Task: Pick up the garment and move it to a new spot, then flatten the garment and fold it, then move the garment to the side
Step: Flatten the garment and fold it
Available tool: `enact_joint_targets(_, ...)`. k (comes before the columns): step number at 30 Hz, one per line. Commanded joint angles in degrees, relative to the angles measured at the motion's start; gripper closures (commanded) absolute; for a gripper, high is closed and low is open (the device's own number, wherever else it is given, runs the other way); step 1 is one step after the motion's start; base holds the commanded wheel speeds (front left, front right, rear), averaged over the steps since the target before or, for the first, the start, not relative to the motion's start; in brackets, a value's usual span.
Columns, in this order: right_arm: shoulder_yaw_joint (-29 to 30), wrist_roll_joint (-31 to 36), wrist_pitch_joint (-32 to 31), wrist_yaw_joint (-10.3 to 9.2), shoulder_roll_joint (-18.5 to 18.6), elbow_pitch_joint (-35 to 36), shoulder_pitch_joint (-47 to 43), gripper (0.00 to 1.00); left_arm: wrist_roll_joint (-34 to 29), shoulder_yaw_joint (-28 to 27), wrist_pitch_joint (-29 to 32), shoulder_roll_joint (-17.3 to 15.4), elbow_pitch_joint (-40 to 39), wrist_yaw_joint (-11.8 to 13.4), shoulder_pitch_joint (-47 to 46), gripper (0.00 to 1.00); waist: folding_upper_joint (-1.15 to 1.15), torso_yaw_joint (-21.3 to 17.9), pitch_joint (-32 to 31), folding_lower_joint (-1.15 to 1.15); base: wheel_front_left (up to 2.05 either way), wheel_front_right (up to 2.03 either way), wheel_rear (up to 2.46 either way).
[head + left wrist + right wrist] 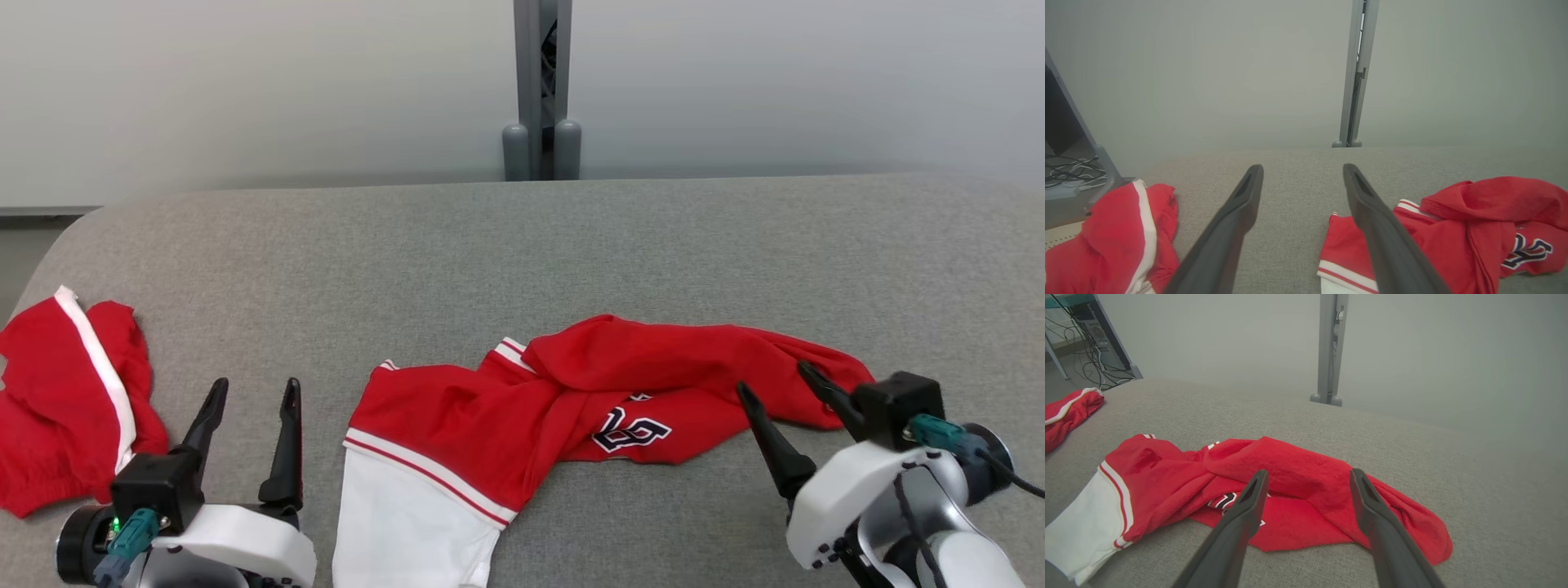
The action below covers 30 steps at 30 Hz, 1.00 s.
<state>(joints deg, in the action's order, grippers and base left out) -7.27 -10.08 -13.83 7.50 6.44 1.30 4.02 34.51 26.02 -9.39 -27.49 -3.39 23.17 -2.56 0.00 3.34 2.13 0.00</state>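
We see a red jersey (506,408) lying crumpled on the grey cloth-covered tabletop (522,245), near the front edge and stretched from the centre out to our right. Its white panel (400,523), edged with red and white stripes, hangs toward the front at the left end. Dark lettering (633,429) shows partly beneath a thick fold of red cloth that runs along the far side of the jersey.

Our right tool (772,377) stands with its fingers spread wide and grips nothing. In the head view its tips lie over the right end of the jersey. In the right wrist view the two fingers sit either side of the raised red fold, with the lettering just left of the left finger. The tips do not touch the cloth.

Our left tool (256,384) is also spread wide and holds nothing. It sits over bare tabletop, just left of the jersey's striped left end. In the left wrist view its right finger crosses in front of that end.

A second red garment (57,392) with a white stripe lies bunched at the far left edge of the tabletop, left of the left tool and well apart from the jersey. A grey post (541,90) rises against the pale wall behind the tabletop, and cables (1098,363) lie on the floor beyond the left corner.
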Motion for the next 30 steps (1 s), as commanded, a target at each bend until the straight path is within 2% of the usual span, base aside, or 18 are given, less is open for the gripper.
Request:
enact_joint_targets(1,-2.47,-1.15,-1.82,-0.01,1.80,-0.85,2.42,0.00,-0.25,0.49,0.31,0.47,0.16,-0.59,-1.64,0.00,0.00,1.84,1.48,0.00,0.00,0.00,0.00)
enact_joint_targets(6,-10.95,-4.03,-5.75,-0.01,6.45,-3.84,8.65,0.00,-0.71,2.30,0.29,2.14,1.26,-1.99,-4.30,0.00,0.00,5.62,4.25,0.00,0.00,0.00,0.00)
enact_joint_targets(11,-18.11,-6.49,-7.48,-0.01,9.18,-8.28,15.64,0.00,-0.76,3.99,-0.35,4.31,3.53,-3.61,-6.98,0.00,0.00,9.23,6.48,0.00,0.00,0.00,0.00)
enact_joint_targets(17,-25.15,-9.02,-11.09,-0.01,12.45,-15.58,23.02,0.00,-0.67,5.77,-1.39,6.62,6.94,-5.71,-9.42,0.00,0.00,12.66,7.92,0.00,0.00,0.00,0.00)
enact_joint_targets(21,-28.45,-10.67,-13.32,-0.02,14.13,-19.22,26.18,0.00,-0.50,6.29,-2.24,7.69,8.92,-6.62,-10.29,0.00,0.00,13.50,8.32,0.00,0.00,0.00,0.00)
enact_joint_targets(23,-28.41,-11.76,-13.04,-0.02,14.41,-20.27,27.02,0.67,-0.37,6.39,-2.55,7.95,9.72,-6.90,-10.58,0.00,0.00,13.53,8.42,0.00,0.00,0.00,0.00)
enact_joint_targets(24,-28.41,-11.76,-13.04,-0.02,14.41,-20.27,27.02,0.67,-0.37,6.39,-2.55,7.95,9.72,-6.90,-10.58,0.00,0.00,13.53,8.42,0.00,0.00,0.00,0.00)
enact_joint_targets(25,-28.01,-12.05,-12.64,-0.02,14.51,-20.56,27.24,0.89,-0.33,6.31,-2.74,8.12,10.09,-6.96,-10.79,0.00,0.00,13.40,8.45,0.00,0.00,0.00,0.00)
enact_joint_targets(26,-27.43,-12.59,-12.35,-0.02,14.55,-20.90,27.17,1.00,-0.25,6.19,-2.96,8.27,10.43,-7.06,-10.94,0.00,0.00,13.20,8.45,0.00,0.00,0.00,0.00)
enact_joint_targets(30,-23.65,-14.44,-10.12,-0.01,13.79,-20.34,25.71,1.00,-0.20,5.79,-3.52,8.43,11.33,-7.40,-11.29,0.00,0.00,11.76,8.38,0.00,0.00,0.00,0.00)
